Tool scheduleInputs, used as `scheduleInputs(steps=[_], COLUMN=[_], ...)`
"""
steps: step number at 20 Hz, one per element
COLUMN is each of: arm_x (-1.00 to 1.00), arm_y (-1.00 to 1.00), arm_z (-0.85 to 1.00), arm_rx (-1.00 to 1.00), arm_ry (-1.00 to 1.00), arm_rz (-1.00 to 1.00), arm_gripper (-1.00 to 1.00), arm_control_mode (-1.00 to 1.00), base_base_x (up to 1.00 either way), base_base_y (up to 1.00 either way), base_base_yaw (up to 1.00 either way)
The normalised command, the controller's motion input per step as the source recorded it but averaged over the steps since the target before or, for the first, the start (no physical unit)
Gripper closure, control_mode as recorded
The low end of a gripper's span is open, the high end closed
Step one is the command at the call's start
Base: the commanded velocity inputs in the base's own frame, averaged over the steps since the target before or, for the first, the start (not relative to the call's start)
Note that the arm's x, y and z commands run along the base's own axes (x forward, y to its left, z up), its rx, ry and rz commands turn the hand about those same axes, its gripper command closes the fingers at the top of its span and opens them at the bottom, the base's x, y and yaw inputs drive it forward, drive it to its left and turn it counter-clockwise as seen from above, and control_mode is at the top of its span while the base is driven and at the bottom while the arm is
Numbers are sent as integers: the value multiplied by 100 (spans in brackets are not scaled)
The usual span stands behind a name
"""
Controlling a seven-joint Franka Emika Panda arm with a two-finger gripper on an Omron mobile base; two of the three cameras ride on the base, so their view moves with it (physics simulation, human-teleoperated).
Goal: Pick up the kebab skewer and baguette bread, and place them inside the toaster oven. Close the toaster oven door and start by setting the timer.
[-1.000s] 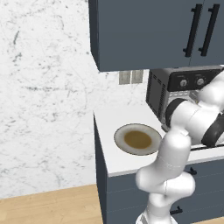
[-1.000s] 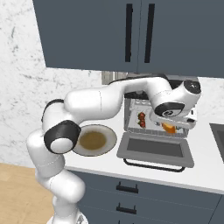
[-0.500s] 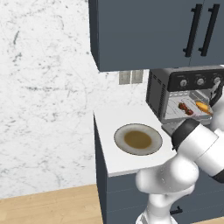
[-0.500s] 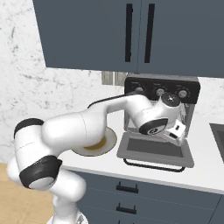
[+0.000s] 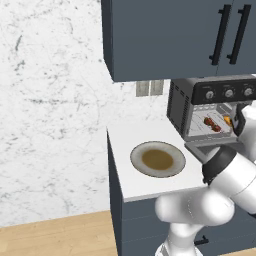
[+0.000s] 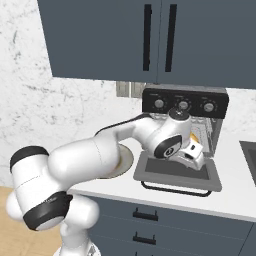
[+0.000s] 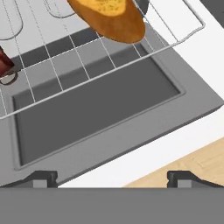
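The toaster oven [image 6: 185,102] stands on the counter with its door [image 6: 170,171] folded down flat. Inside, on the wire rack [image 7: 131,61], lie the golden baguette bread [image 7: 109,15] and, further left, the dark red kebab skewer [image 7: 3,64]. Both also show through the oven's mouth in the left base view, kebab skewer [image 5: 212,123] left of baguette bread [image 5: 228,120]. My gripper [image 6: 196,154] hovers just above the door's glass [image 7: 96,109], in front of the rack. It is open and holds nothing, and its fingertips [image 7: 43,177] stand wide apart.
A round grey plate [image 5: 157,159] with a brown centre sits on the white counter [image 5: 125,150] left of the oven. The door's bar handle [image 6: 175,189] juts toward the counter's front edge. Blue-grey cabinets [image 6: 150,40] hang above. A sink edge [image 6: 250,160] lies at the far right.
My hand has drawn back out of the oven's mouth and dropped over the open door. The jaws have stayed open. The baguette and skewer have stayed on the rack.
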Motion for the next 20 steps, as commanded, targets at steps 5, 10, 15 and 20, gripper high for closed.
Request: scheduleInputs(steps=[5,10,15,20], arm_x=[1,1,26,24], arm_y=[-7,-1,0,-6], arm_z=[0,-15,-49,-23], arm_rx=[1,1,0,0], arm_ry=[0,0,0,-1], arm_rz=[-7,-10,-7,0], arm_gripper=[-100,-100,-100,-100], arm_control_mode=[-100,-100,-100,-100], base_base_x=[0,0,0,0], base_base_y=[0,0,0,0], base_base_yaw=[0,0,0,0])
